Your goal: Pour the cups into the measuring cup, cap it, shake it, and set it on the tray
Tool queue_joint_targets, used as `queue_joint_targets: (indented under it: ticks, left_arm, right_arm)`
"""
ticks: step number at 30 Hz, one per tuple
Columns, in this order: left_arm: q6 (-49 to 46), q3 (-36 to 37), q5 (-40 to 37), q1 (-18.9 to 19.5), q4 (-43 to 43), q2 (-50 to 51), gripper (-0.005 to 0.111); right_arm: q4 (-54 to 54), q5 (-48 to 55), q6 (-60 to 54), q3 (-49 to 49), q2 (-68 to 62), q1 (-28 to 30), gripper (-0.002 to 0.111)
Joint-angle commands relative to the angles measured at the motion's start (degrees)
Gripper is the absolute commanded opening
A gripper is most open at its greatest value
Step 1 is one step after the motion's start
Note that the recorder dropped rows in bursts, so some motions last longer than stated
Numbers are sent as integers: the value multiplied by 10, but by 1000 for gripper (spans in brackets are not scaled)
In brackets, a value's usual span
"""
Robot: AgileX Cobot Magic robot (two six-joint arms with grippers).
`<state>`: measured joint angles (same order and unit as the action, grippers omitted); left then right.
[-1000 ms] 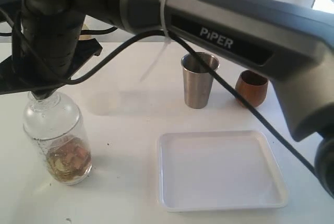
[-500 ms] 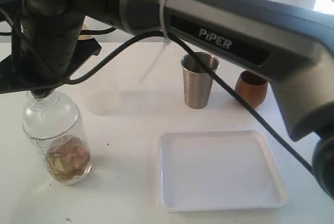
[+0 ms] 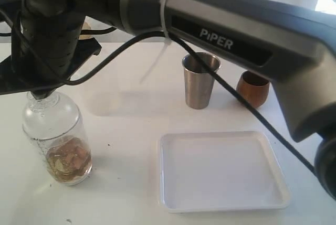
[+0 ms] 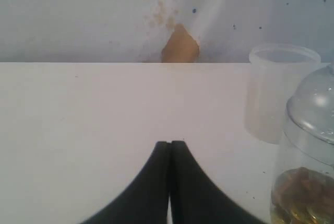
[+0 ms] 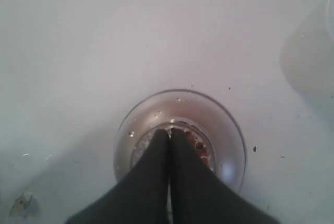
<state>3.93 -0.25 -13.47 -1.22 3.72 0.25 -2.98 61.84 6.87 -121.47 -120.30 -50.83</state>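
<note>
While the tall clear plastic measuring cup (image 3: 55, 143) stands capped, the right hand (image 5: 169, 130) hangs above.
It is pressed together; so is the left hand (image 4: 170, 143) nearby.

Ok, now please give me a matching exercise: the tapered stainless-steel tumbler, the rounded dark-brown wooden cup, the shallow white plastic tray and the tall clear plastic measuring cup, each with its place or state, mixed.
1. steel tumbler
2. wooden cup
3. white tray
4. measuring cup

a. nothing lies in it
b. capped with a clear dome lid, brownish pieces inside
c. farthest right in the exterior view
d. shiny grey, upright beyond the tray

Pairs: 1-d, 2-c, 3-a, 4-b
</note>
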Motion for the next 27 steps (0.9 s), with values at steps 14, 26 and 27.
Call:
queue_joint_targets:
  ticks: [14, 26, 27]
  left_arm:
    - [1, 3, 1, -1, 0, -2, 0]
    - [1, 3, 1, -1, 0, -2, 0]
    - [1, 3, 1, -1, 0, -2, 0]
  right_arm:
    - [21, 43, -15, 2, 43, -1, 0]
    - [30, 43, -11, 2, 39, -1, 0]
    - [30, 42, -11, 2, 38, -1, 0]
